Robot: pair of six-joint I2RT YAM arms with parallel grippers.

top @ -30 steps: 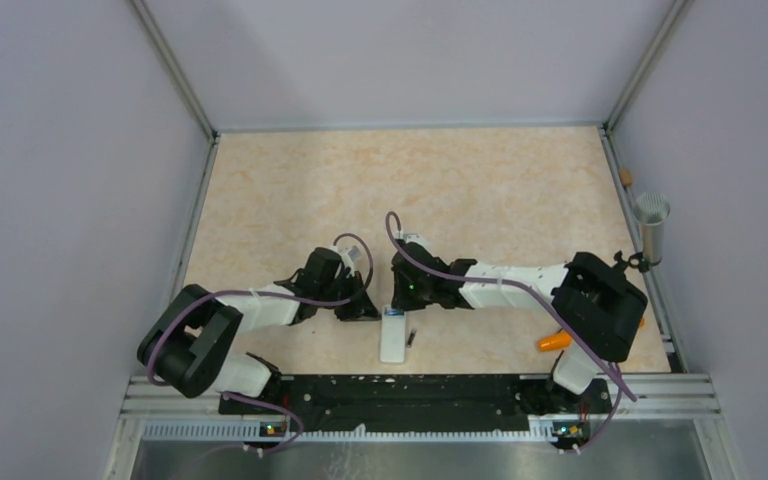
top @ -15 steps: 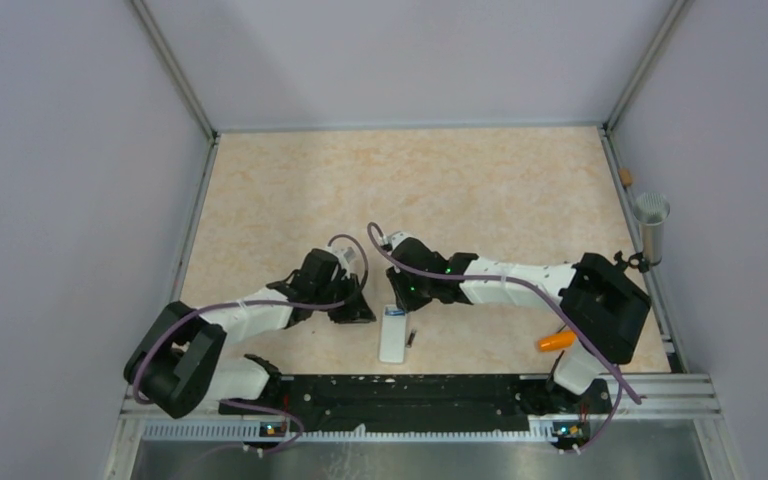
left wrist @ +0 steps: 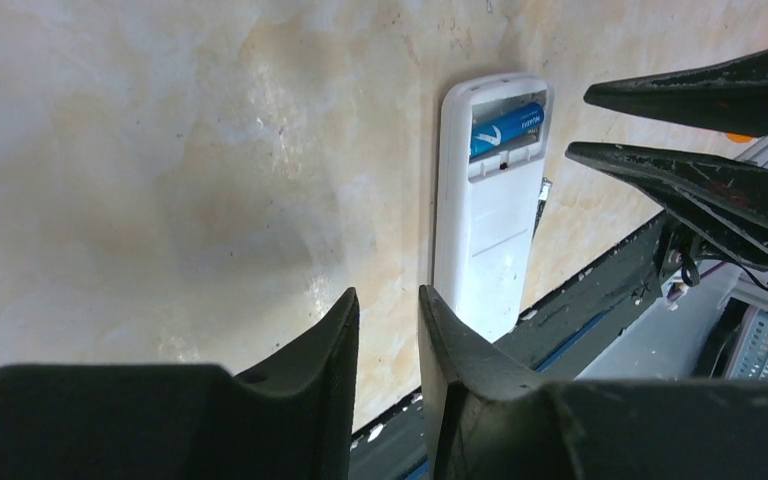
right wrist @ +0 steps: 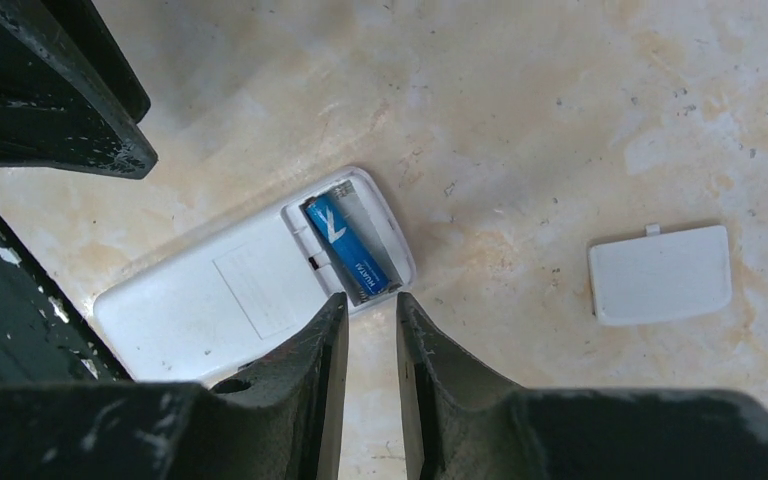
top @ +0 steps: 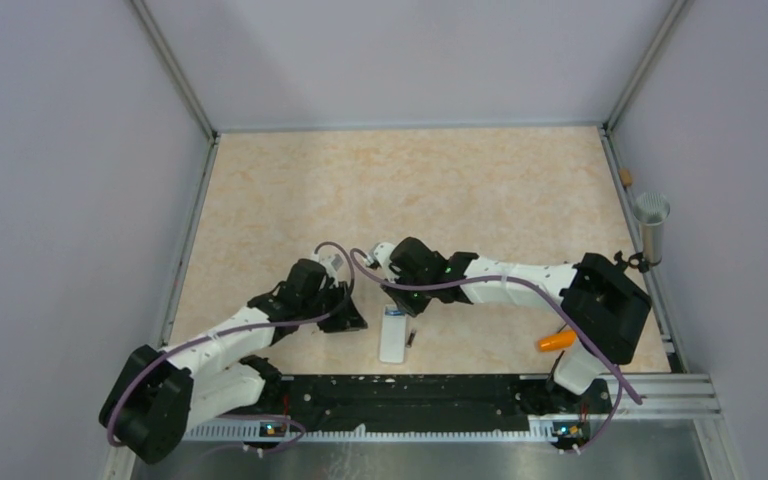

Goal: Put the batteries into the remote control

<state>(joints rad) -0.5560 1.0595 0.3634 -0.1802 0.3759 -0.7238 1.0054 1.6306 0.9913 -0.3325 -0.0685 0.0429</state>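
The white remote control [top: 393, 340] lies back up near the table's front edge, its battery bay uncovered. A blue battery [right wrist: 348, 245] sits in the bay [left wrist: 505, 128], and the slot beside it shows bare white. A slim dark battery [top: 411, 339] lies on the table just right of the remote. My left gripper [left wrist: 388, 300] hovers left of the remote, slightly open and empty. Over the remote's bay end, my right gripper [right wrist: 370, 300] is also slightly open and holds nothing. In the top view they are the left gripper [top: 352, 322] and the right gripper [top: 401, 302].
The loose white battery cover [right wrist: 660, 273] lies flat on the table beyond the remote. An orange tapered object [top: 555, 340] rests by the right arm's base. A metal cup [top: 651, 225] stands at the right edge. The black rail [top: 410, 390] runs along the front.
Both grippers have parted their fingers a little. The left arm has drawn back to the left, away from the remote. The right gripper has shifted slightly. The remote has stayed put.
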